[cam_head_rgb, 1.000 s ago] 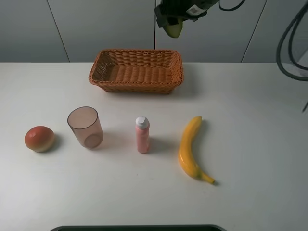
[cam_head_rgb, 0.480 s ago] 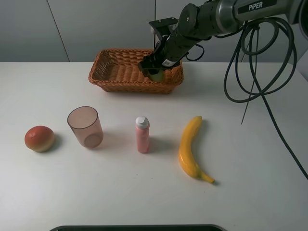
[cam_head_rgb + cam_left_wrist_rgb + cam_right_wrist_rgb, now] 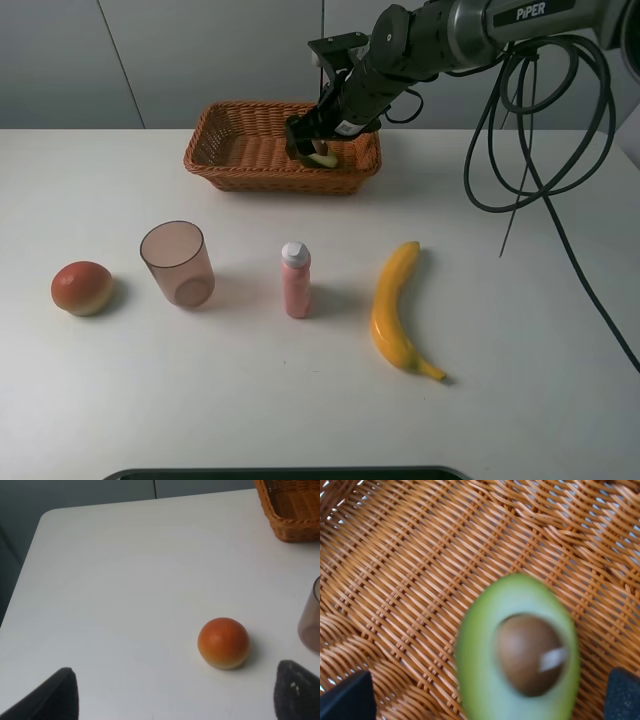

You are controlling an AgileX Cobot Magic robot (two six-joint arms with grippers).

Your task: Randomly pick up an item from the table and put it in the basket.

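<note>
Hovering over orange-brown wicker basket [image 3: 200, 152], right gripper [image 3: 318, 148] spread wide, holding nothing; halved green avocado [image 3: 517, 655] directly beneath, loose.

Across the table [image 3: 530, 330] we find four obstacles in a row: round fruit [image 3: 82, 288], cup [image 3: 178, 264], bottle [image 3: 296, 280] and banana [image 3: 395, 305], each apart from the next (the fruit and cup closest). Between this row and the basket [image 3: 260, 181] we see a bare strip. The right gripper [image 3: 316, 151] and its arm [image 3: 430, 40] fill the basket's right half; its left half lies open from above. Cables [image 3: 522, 100] hang at the right over bare table.
</note>
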